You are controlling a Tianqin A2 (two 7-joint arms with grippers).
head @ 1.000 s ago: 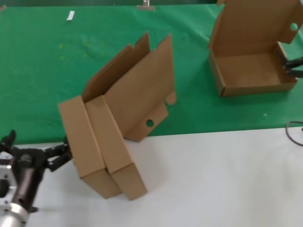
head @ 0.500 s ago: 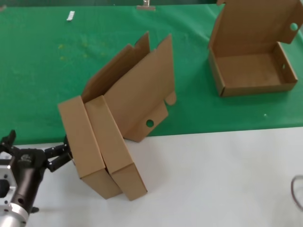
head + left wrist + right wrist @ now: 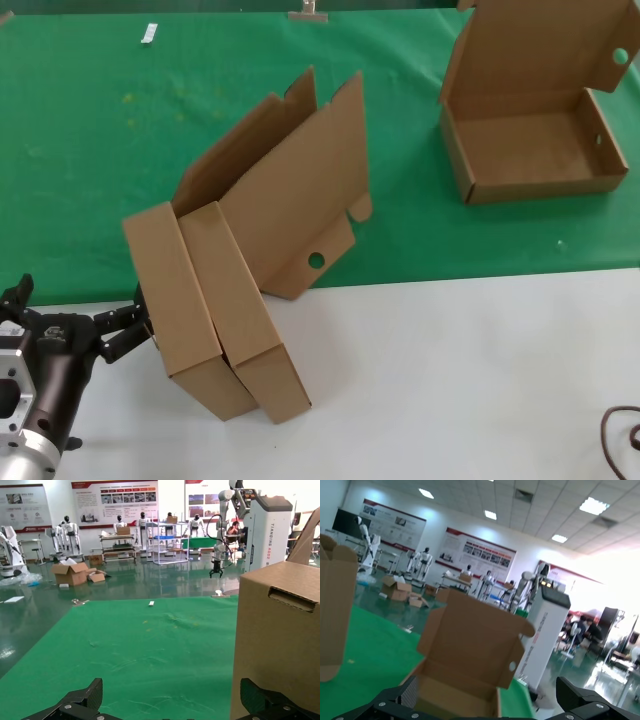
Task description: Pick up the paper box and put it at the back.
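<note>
Left gripper [image 3: 122,331] low, fingers spread (seemingly) — beside paper box [image 3: 170,290].

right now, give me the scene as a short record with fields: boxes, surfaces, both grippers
open box: one paper box sits on the green cloth, lid up, hole in its lid's right side flap
stacked boxes: two more boxes lean together, tilted, straddling the cloth edge and the white tabletop
left gripper: left gripper open, low at the tilted pair's left side; in the left wrist view one finger lies beneath the box corner, the other on the far side of open cloth
right gripper: out of the head view; right wrist view shows its fingers spread, empty, facing the open box
</note>
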